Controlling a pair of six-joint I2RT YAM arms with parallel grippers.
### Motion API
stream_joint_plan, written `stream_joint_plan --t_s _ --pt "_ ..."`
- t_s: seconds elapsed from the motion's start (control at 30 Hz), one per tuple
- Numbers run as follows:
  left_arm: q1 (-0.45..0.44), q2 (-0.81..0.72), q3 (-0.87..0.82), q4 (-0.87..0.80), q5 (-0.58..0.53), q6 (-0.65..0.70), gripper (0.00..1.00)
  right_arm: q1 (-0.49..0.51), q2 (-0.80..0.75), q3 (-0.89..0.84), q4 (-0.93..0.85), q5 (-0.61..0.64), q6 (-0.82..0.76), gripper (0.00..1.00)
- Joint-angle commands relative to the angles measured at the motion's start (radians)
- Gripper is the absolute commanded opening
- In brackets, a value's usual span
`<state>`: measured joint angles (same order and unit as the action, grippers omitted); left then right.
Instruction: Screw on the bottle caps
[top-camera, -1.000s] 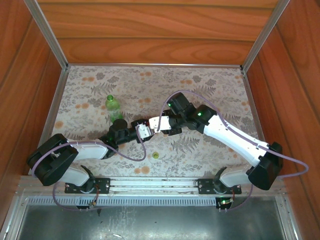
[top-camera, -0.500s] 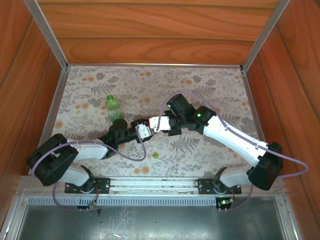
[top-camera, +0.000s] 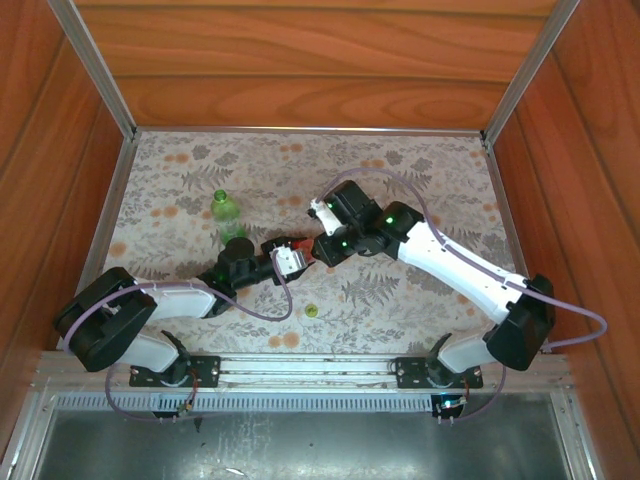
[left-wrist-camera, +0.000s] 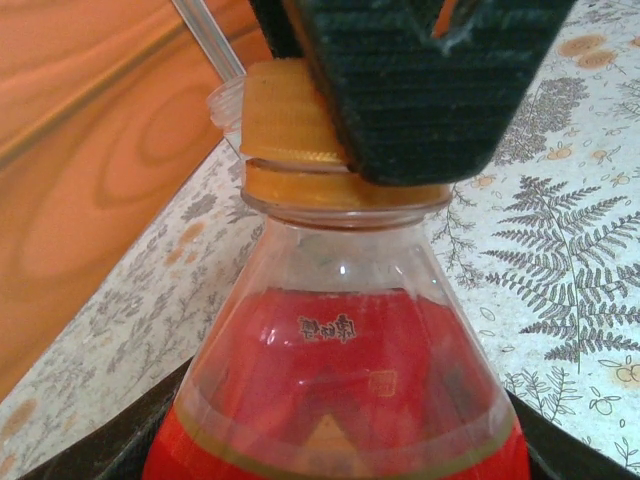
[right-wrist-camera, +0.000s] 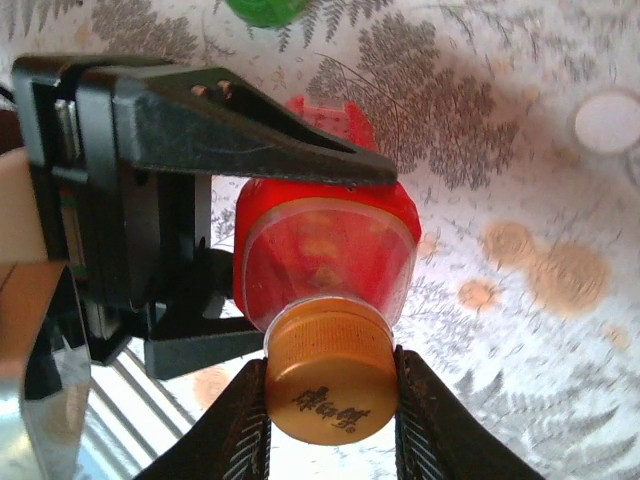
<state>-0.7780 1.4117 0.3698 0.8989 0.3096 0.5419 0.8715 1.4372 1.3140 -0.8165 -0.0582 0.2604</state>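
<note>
The red bottle (left-wrist-camera: 340, 380) with its label is held off the table, and my left gripper (top-camera: 287, 259) is shut on its body, its black fingers (right-wrist-camera: 240, 130) on either side of it. The orange cap (right-wrist-camera: 325, 385) sits on the bottle's neck (left-wrist-camera: 345, 195). My right gripper (right-wrist-camera: 328, 400) is shut on that cap, one ribbed pad (left-wrist-camera: 430, 80) covering part of it. The translucent green bottle (top-camera: 225, 212) stands uncapped at the back left. The yellow-green cap (top-camera: 312, 311) lies near the front, and the white cap (right-wrist-camera: 607, 120) lies on the cloth. The clear bottle shows in part behind the orange cap.
A floral tablecloth (top-camera: 420, 170) covers the table. Wooden walls (top-camera: 320, 60) enclose it at the back and both sides, and a metal rail (top-camera: 320, 370) runs along the front edge. Both arms meet at the middle of the table.
My right wrist has rolled round while holding the orange cap. The left arm and the red bottle have stayed put.
</note>
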Motion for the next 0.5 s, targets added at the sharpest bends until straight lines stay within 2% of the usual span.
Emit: stream_joint_plan --t_s 0.0,0.07,0.2,0.3,0.37,0.47 --pt "-0.008 0.025 -0.012 -0.073 0.045 -0.009 0.58 -0.014 -0.002 0.026 -0.025 0.050 0.130 0.13" --pt "-0.009 0.023 -0.015 -0.074 0.041 -0.007 0.58 -0.014 -0.024 0.001 0.016 0.033 -0.040 0.29" --pt "-0.008 0.021 -0.017 -0.074 0.038 -0.007 0.58 -0.014 -0.085 -0.059 0.062 0.117 -0.372 0.44" --pt "-0.008 0.023 -0.017 -0.074 0.038 -0.006 0.58 -0.014 -0.143 -0.115 0.102 0.071 -0.659 0.50" --pt "-0.008 0.025 -0.016 -0.073 0.038 -0.005 0.58 -0.014 -0.182 -0.164 0.108 0.018 -0.943 0.50" --pt "-0.009 0.025 -0.017 -0.073 0.036 -0.004 0.58 -0.014 -0.198 -0.161 0.100 -0.012 -1.133 0.52"
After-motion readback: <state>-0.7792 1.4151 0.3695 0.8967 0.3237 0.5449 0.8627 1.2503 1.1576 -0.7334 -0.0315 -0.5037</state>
